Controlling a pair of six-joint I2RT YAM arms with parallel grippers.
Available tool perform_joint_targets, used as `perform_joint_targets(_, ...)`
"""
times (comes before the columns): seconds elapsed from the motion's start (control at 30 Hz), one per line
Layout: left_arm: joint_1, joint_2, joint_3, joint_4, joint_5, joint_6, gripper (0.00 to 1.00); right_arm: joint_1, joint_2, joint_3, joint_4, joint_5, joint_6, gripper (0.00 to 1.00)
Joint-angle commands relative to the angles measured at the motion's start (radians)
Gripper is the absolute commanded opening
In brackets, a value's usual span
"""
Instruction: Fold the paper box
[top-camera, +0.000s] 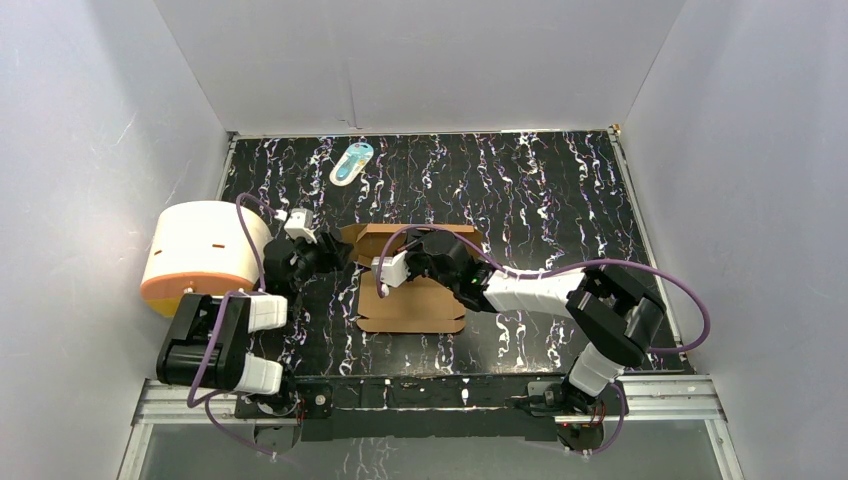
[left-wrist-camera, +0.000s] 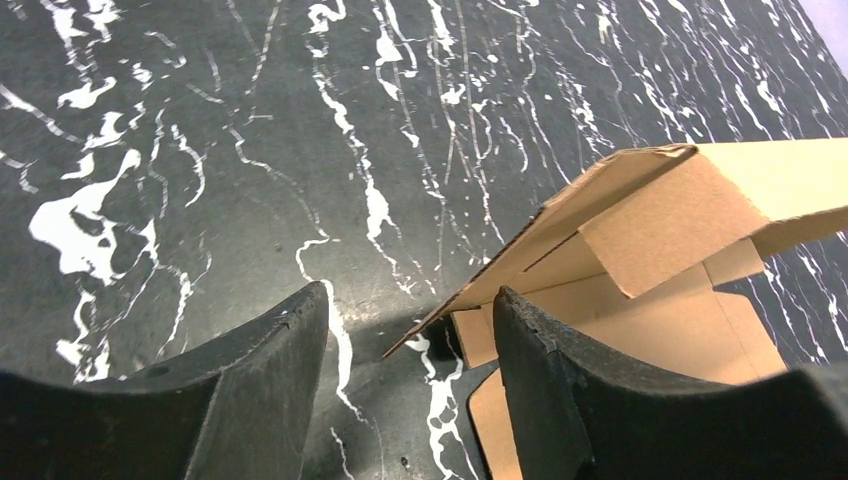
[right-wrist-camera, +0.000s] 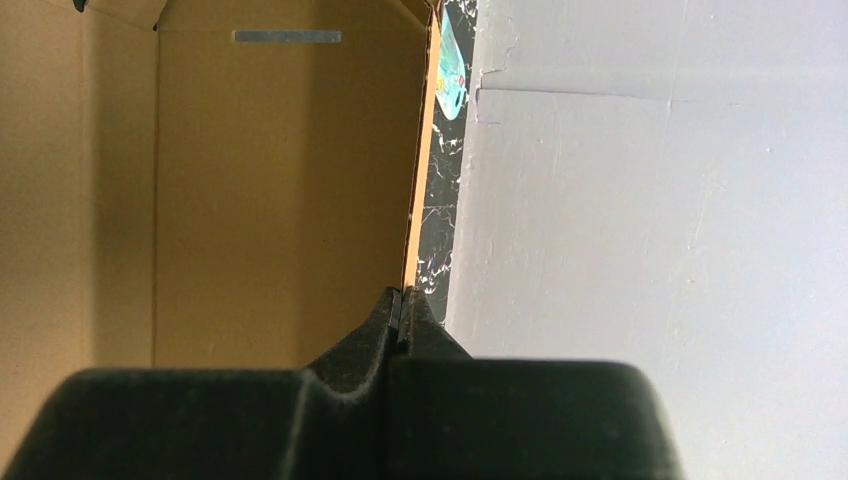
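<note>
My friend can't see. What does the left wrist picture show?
A partly folded brown paper box lies on a black, white-streaked table, one flap raised. The left gripper is open, its black fingers either side of the box's corner.

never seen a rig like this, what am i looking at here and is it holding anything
The machine is a left arm and a right arm, bolted at the near edge of a dark table. The wide picture is from a fixed camera above and behind them; the other two are from a camera on each wrist. On the table sit a half-folded brown paper box, a white-and-orange cylinder at the left and a teal packet at the far side. The left gripper is open by the box's raised flap, holding nothing. The right gripper is shut, seemingly pinching an upright wall of the box.
</note>
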Motion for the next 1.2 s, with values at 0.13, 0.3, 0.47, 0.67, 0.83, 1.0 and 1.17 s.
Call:
perform_joint_targets(0.13,0.008,0.027,0.055,0.094,0.176,0.085,0.52,0.007,0.009,0.017,-0.149,-0.063,0.027,0.00)
perform_joint_targets(0.3,0.008,0.073,0.072,0.113,0.206,0.099,0.35,0.007,0.007,0.023,-0.164,-0.063,0.034,0.00)
perform_joint_targets(0.47,0.008,0.038,0.059,0.113,0.216,0.093,0.10,0.006,0.008,0.017,-0.152,-0.048,0.031,0.00)
perform_joint_targets(0.67,-0.005,-0.004,0.020,0.111,0.213,0.081,0.00,0.006,0.004,0.019,-0.129,-0.034,0.033,0.00)
perform_joint_targets(0.83,-0.077,-0.084,-0.007,0.095,0.138,0.076,0.00,0.007,-0.003,0.015,-0.099,-0.018,0.037,0.00)
perform_joint_targets(1.0,-0.162,-0.157,-0.003,0.000,0.047,0.100,0.00,0.006,0.017,0.018,-0.065,-0.001,0.042,0.00)
perform_joint_targets(1.17,-0.223,-0.182,-0.023,-0.056,-0.047,0.086,0.00,0.007,0.022,0.007,-0.037,0.008,0.044,0.00)
